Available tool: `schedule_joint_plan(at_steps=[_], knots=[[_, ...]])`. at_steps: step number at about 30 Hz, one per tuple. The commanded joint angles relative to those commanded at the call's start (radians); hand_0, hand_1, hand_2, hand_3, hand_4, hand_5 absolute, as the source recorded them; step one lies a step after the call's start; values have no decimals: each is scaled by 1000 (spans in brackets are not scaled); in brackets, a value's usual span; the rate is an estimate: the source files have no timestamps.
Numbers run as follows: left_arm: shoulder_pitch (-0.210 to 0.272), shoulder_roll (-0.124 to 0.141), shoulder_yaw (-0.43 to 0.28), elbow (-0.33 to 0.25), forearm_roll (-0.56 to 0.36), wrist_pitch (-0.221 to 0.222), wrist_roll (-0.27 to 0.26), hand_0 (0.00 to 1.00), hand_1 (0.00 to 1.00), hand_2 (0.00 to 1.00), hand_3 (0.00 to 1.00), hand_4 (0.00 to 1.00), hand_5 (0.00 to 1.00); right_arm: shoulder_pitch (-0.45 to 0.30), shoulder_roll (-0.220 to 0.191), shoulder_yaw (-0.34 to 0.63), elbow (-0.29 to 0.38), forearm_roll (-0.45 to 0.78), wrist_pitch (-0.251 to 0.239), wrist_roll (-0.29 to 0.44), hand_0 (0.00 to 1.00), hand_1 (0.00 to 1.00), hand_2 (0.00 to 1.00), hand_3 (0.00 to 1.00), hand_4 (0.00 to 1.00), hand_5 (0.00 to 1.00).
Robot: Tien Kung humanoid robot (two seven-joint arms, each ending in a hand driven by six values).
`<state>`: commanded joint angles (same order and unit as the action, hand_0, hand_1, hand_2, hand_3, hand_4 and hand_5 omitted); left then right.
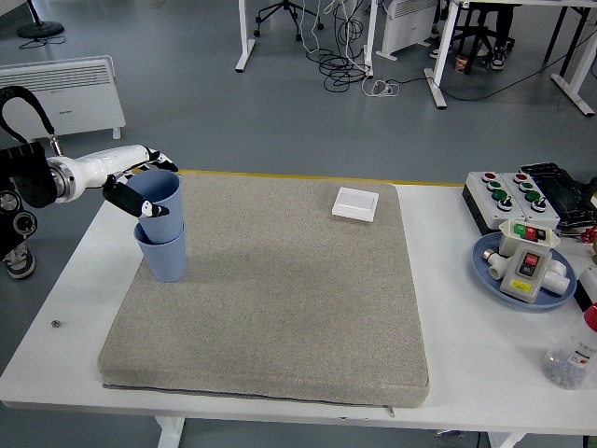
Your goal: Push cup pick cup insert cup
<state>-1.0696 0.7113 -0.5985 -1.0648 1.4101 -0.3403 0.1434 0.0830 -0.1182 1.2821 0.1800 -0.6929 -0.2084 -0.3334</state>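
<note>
A: Where are the cups?

B: Two blue ones, at the left side of the grey mat (270, 280). The top cup (157, 199) sits inside the bottom cup (161, 252), leaning a little.

A: What is the left robot hand (137, 187) doing?

B: Its fingers (149, 207) are curled around the top cup, holding it by the rim.

A: What else is on the white surface (485, 359)?

B: A small white square box (355, 203) at the far edge of the mat, and a blue plate (485, 271) with switches way over on the right
</note>
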Motion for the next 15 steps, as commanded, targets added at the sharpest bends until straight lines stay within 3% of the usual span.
schedule_joint_plan(at_steps=[3,4,9,10,15], knots=[[0,0,3,4,7,-6,7,570,710,820,727,876,311,1,0,0,0,1,0,0,675,586,585,577,101,540],[0,0,3,5,8,-7,8,629,755,873,790,908,342,1,0,0,0,2,0,0,675,586,585,577,101,539],[0,-1,3,14,13,-9,9,629,755,873,790,908,342,1,-1,-1,0,2,0,0,675,586,585,577,101,539],[0,-1,3,17,11,-8,9,726,819,968,881,947,404,1,-1,-1,0,2,0,0,675,586,585,577,101,540],[2,0,0,21,6,-2,0,726,819,968,881,947,404,2,-1,-2,0,5,0,1,675,586,585,577,101,540]])
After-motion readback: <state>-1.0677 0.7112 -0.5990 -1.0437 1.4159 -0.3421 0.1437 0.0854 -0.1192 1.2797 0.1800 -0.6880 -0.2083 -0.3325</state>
